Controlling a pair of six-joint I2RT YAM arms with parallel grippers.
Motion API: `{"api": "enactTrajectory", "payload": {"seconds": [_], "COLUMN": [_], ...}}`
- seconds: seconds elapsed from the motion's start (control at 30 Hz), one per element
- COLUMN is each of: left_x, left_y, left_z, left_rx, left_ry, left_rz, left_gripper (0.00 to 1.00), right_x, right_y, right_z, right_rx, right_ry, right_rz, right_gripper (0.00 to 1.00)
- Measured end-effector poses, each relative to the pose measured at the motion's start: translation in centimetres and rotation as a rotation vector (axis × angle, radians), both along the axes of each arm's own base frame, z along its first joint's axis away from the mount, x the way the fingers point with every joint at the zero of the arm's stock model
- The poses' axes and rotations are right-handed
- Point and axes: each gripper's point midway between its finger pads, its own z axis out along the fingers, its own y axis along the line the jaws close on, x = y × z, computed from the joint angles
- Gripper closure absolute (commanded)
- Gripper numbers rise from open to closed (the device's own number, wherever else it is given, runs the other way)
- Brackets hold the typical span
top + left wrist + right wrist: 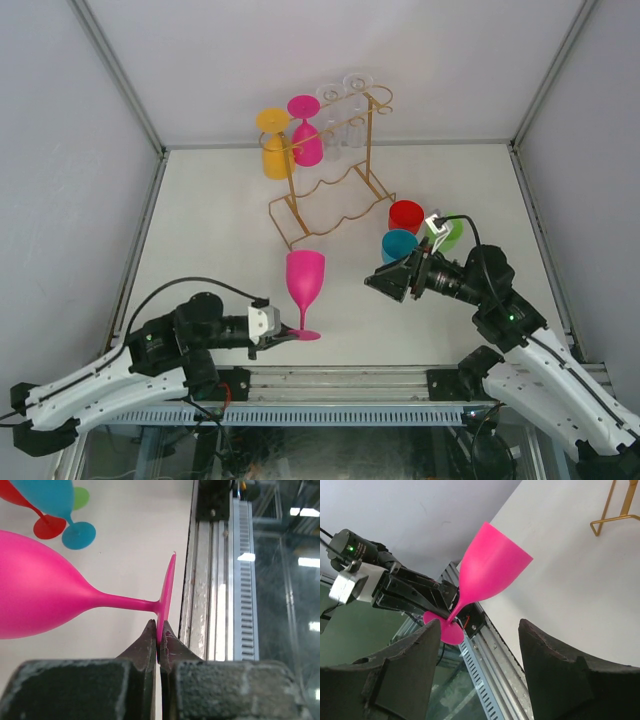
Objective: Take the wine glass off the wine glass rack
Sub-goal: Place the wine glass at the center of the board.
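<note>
My left gripper [291, 337] [159, 631] is shut on the rim of the foot of a pink wine glass [305, 279] [42, 595] [491, 570], near the table's front edge. The glass's open bowl points toward the wine glass rack [330, 200]. That gold wire stand is at the back centre, and one corner of its base [615, 515] shows in the right wrist view. My right gripper [385, 281] [480, 626] stands open to the right of the glass, facing it, with nothing between its fingers.
A yellow glass [275, 146], a second pink glass [306, 136] and two clear glasses [345, 112] hang on the rack. Red [406, 215], blue [397, 246] and green [451, 233] glasses stand beside my right arm. The metal rail [210, 590] borders the front edge.
</note>
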Motion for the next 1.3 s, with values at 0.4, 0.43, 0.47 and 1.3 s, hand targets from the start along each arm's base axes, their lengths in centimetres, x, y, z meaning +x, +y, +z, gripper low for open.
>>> {"api": "enactTrajectory", "payload": {"seconds": [0.4,0.43,0.47,1.3], "left_x": [-3.7,-3.8,-3.9,-3.3], "left_y": [-0.7,-0.8,-0.8,-0.6], "left_z": [-4.2,-4.6,-5.3,-6.6], "left_rx": [0.170,0.194,0.228,0.267], "left_ry": [-0.156,-0.170,-0.185,-0.379], "left_rz": [-0.251,-0.257,-0.263,-0.257], "left_gripper": [1.00,1.00,1.00,1.00], "right_x": [1.1,1.2,1.3,0.8], "right_y": [1.1,1.1,1.2,4.1], "right_z": [-3.2,-3.3,-3.5,-3.3], "right_rx": [-0.072,-0.076,-0.077,-0.007], "right_ry": [0.111,0.119,0.126,0.257], "right_rz": [0.020,0.020,0.020,0.110], "right_gripper": [0.36,0.36,0.36,0.40]}}
